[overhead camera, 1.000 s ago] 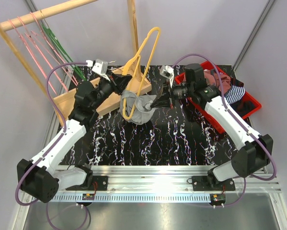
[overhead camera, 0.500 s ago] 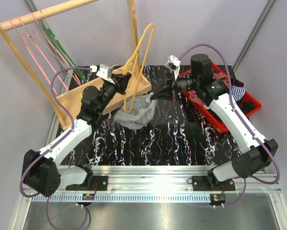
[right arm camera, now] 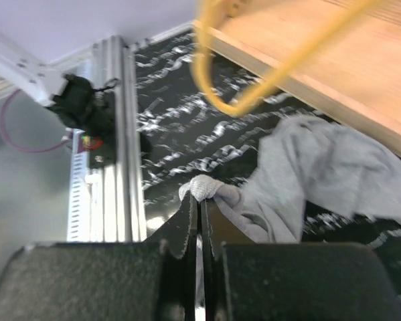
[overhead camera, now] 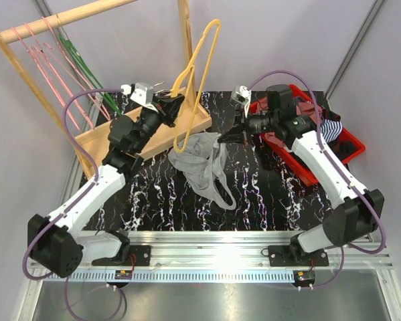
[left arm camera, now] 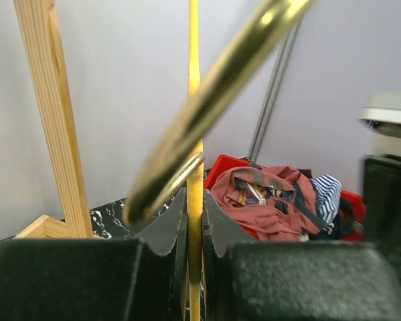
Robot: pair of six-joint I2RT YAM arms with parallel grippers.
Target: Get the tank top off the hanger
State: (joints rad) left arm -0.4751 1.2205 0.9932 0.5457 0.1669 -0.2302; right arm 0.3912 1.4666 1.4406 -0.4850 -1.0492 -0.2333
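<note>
The yellow hanger (overhead camera: pixel 199 80) stands upright, held near its middle by my left gripper (overhead camera: pixel 174 110), which is shut on it. In the left wrist view the yellow hanger bar (left arm camera: pixel 195 134) runs between the shut fingers. The grey tank top (overhead camera: pixel 203 166) hangs clear below the hanger and trails onto the black marbled table. My right gripper (overhead camera: pixel 235 134) is shut on an edge of the tank top. The right wrist view shows the grey cloth (right arm camera: pixel 321 174) pinched at the fingertips (right arm camera: pixel 200 200), with the hanger's lower loop (right arm camera: pixel 233 93) apart from it.
A red bin (overhead camera: pixel 321 134) of clothes sits at the back right. A wooden rack with a base board (overhead camera: pixel 120 137) and pink and green hangers (overhead camera: pixel 59 60) stands at the back left. The metal rail (overhead camera: pixel 220 241) runs along the table's near edge.
The tank top has come off the hanger's lower end and now drapes lower toward the near side. My right gripper moved slightly sideways with the cloth; the left lifted the hanger.
</note>
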